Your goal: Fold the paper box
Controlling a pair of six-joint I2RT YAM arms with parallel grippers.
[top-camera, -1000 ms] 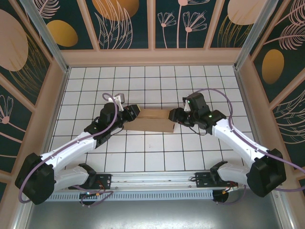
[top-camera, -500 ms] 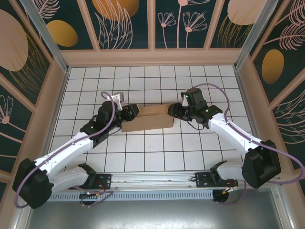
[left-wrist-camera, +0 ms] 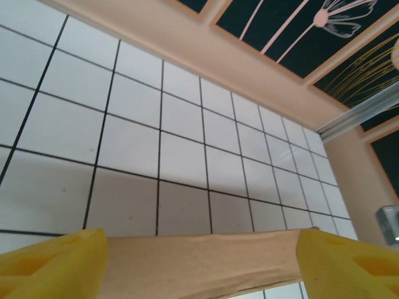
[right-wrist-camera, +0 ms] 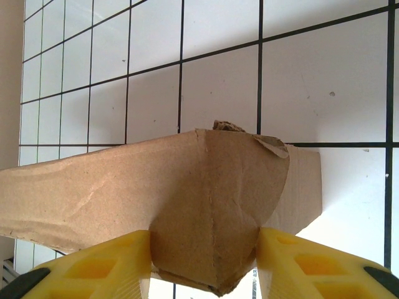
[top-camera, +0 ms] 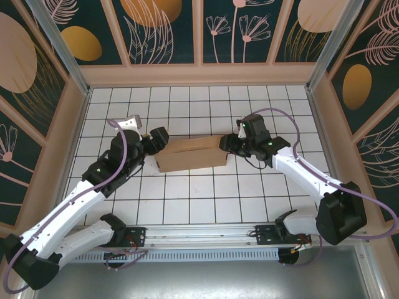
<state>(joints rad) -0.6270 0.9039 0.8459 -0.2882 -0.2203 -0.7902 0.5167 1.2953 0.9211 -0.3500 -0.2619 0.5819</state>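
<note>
- Roughly midway between the two grippers, the paper box [top-camera: 190, 156] lies on the white gridded table [top-camera: 187, 205]. It is a long, low brown shape with one end at each gripper.
- At the box's left end sits the left gripper [top-camera: 156, 140], its jaws spread wide.
- From the left wrist, its yellow fingers [left-wrist-camera: 50, 265] stand in the two lower corners. A strip of the box's cardboard [left-wrist-camera: 187, 268] runs across the whole gap between them.
- Whether either of those fingers presses on the cardboard, I cannot tell.
- Ahead of the left gripper's fingertips there are bare white tiles, and beyond them the pale far wall [left-wrist-camera: 206, 56].
- At the box's right end sits the right gripper [top-camera: 226, 144], closed partway and clamping the cardboard.
- From the right wrist, its yellow fingers [right-wrist-camera: 93, 268] press on either side of a folded end corner of the box [right-wrist-camera: 209, 205], which fills the gap between them.
- Beyond the right gripper's fingertips, the corner's top edge is torn and crumpled.
- One long cardboard wall runs from this clamped corner to the left of the fingers, and a shorter flap shows just to their right.
</note>
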